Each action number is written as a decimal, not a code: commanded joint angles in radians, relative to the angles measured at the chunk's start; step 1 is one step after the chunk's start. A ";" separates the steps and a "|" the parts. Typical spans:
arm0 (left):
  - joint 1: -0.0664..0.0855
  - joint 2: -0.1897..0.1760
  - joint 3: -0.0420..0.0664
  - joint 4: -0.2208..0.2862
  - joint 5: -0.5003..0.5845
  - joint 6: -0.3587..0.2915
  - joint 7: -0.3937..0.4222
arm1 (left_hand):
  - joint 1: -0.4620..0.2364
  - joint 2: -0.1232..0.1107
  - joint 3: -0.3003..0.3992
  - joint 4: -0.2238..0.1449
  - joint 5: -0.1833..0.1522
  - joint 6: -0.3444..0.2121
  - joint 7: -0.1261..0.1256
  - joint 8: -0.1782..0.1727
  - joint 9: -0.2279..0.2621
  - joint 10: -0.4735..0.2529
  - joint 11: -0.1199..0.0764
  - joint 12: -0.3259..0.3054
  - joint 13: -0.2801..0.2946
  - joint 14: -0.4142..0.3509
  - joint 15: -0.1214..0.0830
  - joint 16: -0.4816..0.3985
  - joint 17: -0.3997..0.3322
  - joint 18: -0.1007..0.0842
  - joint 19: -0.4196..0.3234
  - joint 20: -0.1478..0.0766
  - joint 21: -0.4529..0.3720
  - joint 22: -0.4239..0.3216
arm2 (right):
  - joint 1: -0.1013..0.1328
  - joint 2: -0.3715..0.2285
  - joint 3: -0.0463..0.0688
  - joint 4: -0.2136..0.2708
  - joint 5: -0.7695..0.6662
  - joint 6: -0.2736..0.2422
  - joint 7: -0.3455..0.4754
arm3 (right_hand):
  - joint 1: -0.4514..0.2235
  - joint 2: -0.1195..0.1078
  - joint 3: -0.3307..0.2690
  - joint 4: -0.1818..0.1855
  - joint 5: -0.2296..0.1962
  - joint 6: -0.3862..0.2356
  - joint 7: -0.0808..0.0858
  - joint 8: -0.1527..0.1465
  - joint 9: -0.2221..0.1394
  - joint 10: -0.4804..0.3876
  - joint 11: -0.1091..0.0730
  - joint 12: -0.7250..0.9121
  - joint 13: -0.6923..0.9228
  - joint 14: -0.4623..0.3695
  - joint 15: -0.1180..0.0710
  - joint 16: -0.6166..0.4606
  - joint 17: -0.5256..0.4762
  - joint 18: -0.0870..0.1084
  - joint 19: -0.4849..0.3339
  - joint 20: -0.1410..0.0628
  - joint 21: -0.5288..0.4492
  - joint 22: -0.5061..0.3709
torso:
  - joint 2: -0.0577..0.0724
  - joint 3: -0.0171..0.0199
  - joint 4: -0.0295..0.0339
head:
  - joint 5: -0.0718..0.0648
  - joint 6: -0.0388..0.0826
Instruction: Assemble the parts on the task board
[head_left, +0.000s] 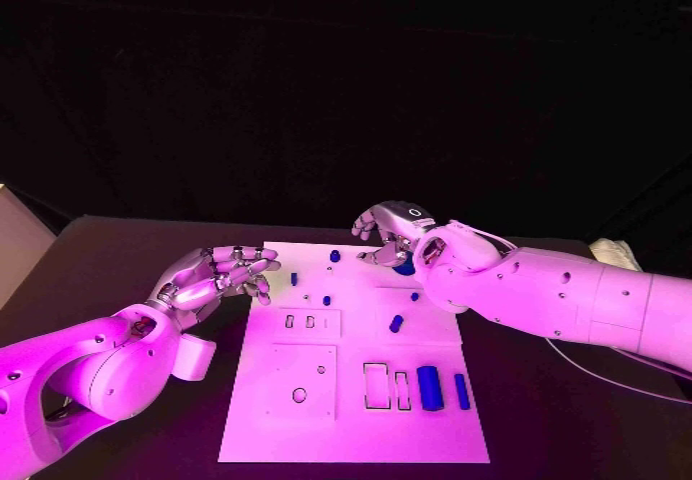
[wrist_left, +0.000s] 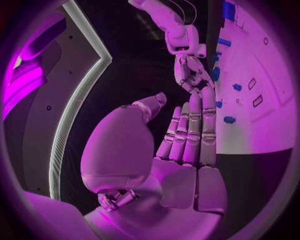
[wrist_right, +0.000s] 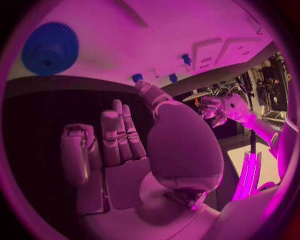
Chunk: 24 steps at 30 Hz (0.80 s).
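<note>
The white task board (head_left: 353, 420) lies in the middle of the black table. My right hand (head_left: 392, 235) hovers over the board's far edge, fingers apart and holding nothing. A blue gear (head_left: 405, 267) lies on the board just beside that hand, also seen as the blue gear (wrist_right: 50, 48) in the right wrist view. My left hand (head_left: 224, 275) is at the board's far left edge with its fingers (wrist_left: 190, 132) stretched out and nothing in them. Small blue pegs (head_left: 326, 299) stand on the far half of the board, and a thick blue cylinder (head_left: 428, 381) lies near its right side.
A thin blue bar (head_left: 462, 391) lies beside the cylinder, next to two empty upright slots (head_left: 376, 385). A raised square plate with a hole (head_left: 300, 394) sits on the board's near left. A pale object (head_left: 613, 250) lies at the table's far right.
</note>
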 joint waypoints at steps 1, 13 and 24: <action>0.001 0.004 0.001 -0.004 -0.001 0.026 0.007 | 0.002 0.008 0.001 -0.005 -0.005 -0.007 0.019 -0.005 0.001 -0.009 0.001 -0.003 0.001 -0.007 0.001 0.003 -0.001 0.006 -0.004 0.000 0.004 0.001 | 0.008 -0.051 0.002 0.042 0.099 -0.029 0.030 | 0.004 -0.018 0.078 0.009 0.002 0.027 0.002 -0.002 -0.008 0.060 -0.004 -0.001 -0.029 0.038 -0.005 0.021 0.024 -0.007 0.084 -0.009 0.040 0.194 | -0.007 0.0065 -0.0098 | 0.001 0.003; 0.001 0.006 0.001 -0.009 0.000 0.033 0.007 | 0.002 0.009 0.000 -0.006 -0.005 -0.007 0.019 -0.005 0.002 -0.009 0.001 -0.002 0.002 -0.006 0.001 0.004 -0.002 0.006 -0.005 0.000 0.006 0.002 | 0.016 -0.193 0.006 0.101 0.213 0.086 -0.012 | -0.016 -0.035 0.023 0.029 -0.009 -0.037 0.009 0.046 0.015 0.429 -0.016 0.970 0.939 0.268 -0.015 0.281 0.537 -0.023 0.104 -0.020 0.091 0.263 | -0.007 0.0168 -0.0192 | -0.006 0.004; 0.000 0.006 0.001 -0.010 0.000 0.036 0.006 | 0.002 0.009 0.000 -0.006 -0.005 -0.007 0.019 -0.005 0.002 -0.009 0.001 -0.002 0.002 -0.006 0.001 0.004 -0.002 0.006 -0.005 0.000 0.006 0.002 | 0.012 -0.179 0.003 0.061 0.228 0.138 -0.081 | 0.000 -0.014 -0.056 0.077 -0.017 -0.071 0.021 0.072 0.017 0.564 -0.006 1.137 1.130 0.336 -0.002 0.373 0.749 -0.023 0.104 -0.006 0.091 0.263 | -0.006 0.0126 -0.0178 | -0.016 0.000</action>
